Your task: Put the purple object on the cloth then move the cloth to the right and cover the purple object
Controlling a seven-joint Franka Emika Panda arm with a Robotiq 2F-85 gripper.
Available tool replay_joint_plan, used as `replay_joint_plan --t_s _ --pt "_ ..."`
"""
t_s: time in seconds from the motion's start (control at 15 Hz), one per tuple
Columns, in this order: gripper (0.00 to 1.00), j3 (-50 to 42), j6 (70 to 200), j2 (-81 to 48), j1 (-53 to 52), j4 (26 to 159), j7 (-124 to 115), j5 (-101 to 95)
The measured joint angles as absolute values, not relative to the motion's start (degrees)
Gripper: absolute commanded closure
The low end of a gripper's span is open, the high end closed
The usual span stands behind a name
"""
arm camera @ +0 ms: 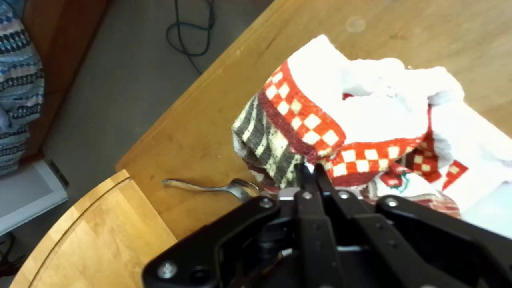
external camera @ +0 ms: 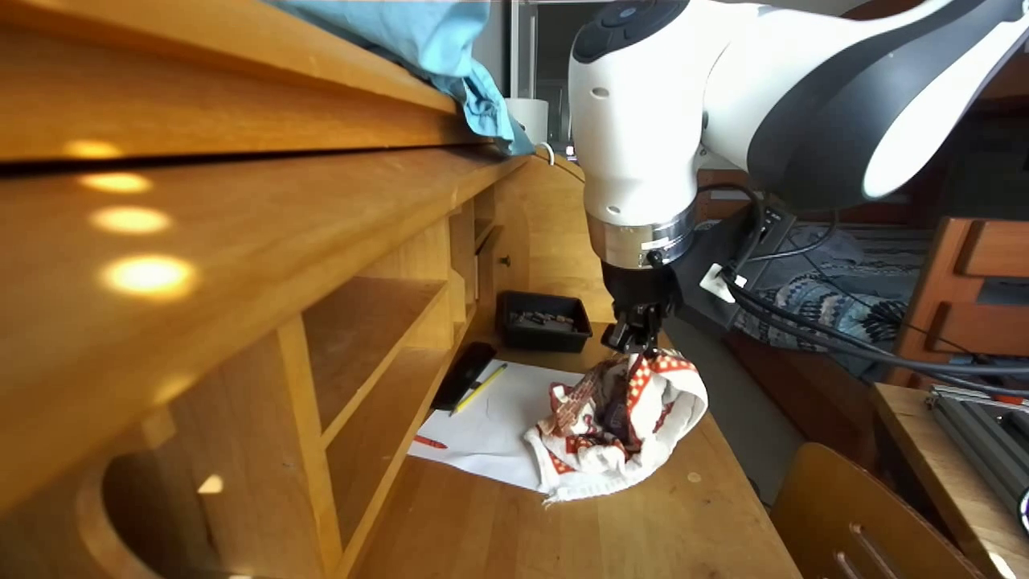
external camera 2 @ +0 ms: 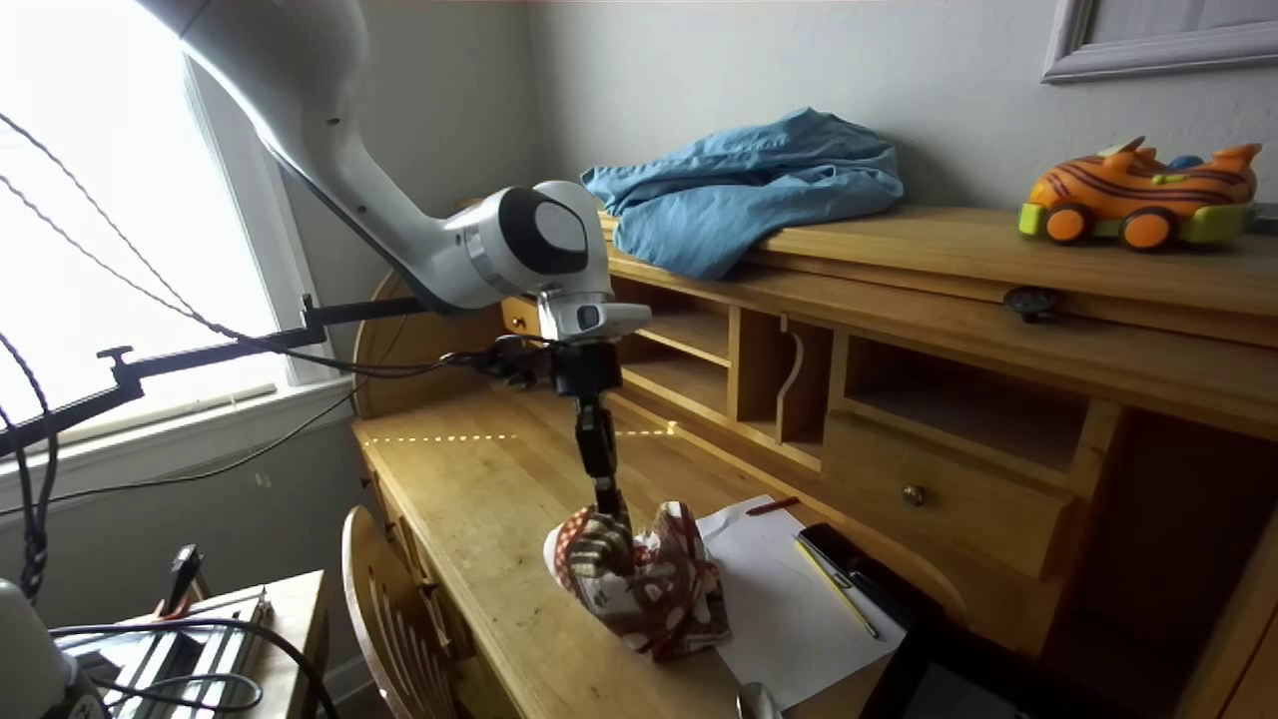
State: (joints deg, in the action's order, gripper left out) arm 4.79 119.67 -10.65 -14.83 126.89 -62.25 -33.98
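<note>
Gripper [arm camera: 309, 167]: fingertips nearly together, pinching a raised fold of the dish towel [arm camera: 376, 120] at its red-checked border.
Towel's place: bunched on the wooden desk [external camera 2: 469, 479], partly over the edge of the white paper [external camera: 490, 422].
Purple object: cannot be made out for certain; a dark purplish patch [external camera: 617, 416] shows within the towel's folds in an exterior view.
Paper's company: yellow pencil [external camera: 480, 390] lying on it, red crayon [external camera: 430, 441] at its edge.
Spoon [arm camera: 208, 188]: on the desk, bowl end near the towel.
Black tray [external camera: 547, 342]: holds small pieces.
</note>
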Motion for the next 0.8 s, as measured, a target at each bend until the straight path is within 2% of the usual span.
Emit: replay_joint_plan --t_s 0.8 --pt "0.99 4.77 120.78 -21.88 -15.73 113.84 -60.07 -37.59"
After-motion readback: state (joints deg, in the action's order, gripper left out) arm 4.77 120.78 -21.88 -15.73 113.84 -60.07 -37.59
